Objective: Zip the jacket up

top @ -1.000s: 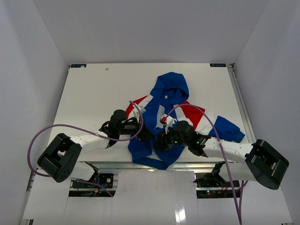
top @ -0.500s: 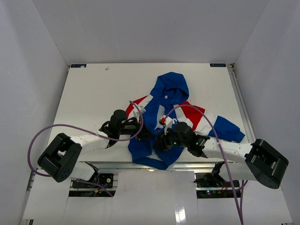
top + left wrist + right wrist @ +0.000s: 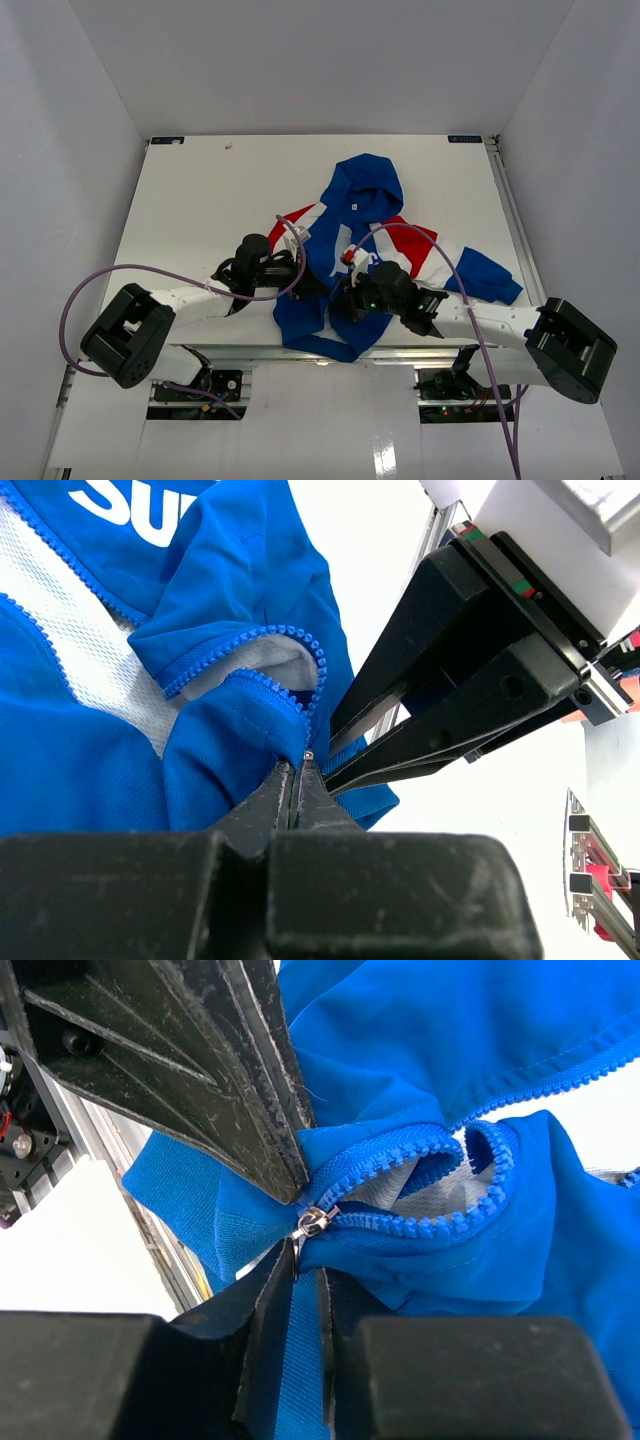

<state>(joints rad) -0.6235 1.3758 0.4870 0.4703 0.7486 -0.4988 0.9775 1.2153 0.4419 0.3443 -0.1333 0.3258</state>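
The royal-blue hooded jacket [image 3: 365,195] lies unzipped on the white table, hood far, hem at the near edge. My left gripper [image 3: 312,286] is shut on the jacket's hem at the zip's bottom end [image 3: 298,768]. My right gripper [image 3: 341,300] is right next to it, tip to tip. In the right wrist view its jaws [image 3: 305,1265] stand a narrow gap apart, with the silver zip slider [image 3: 316,1222] just above them and its pull tab hanging against the left finger. The blue zip teeth [image 3: 420,1222] part just beyond the slider, showing white lining.
The table's [image 3: 200,200] near edge with a metal rail [image 3: 420,349] runs right under both grippers. Purple cables [image 3: 100,285] loop over both arms. A jacket sleeve [image 3: 480,275] spreads to the right. White walls enclose the table.
My right gripper has nearly closed its jaws, staying in place. The left arm and the jacket have barely moved.
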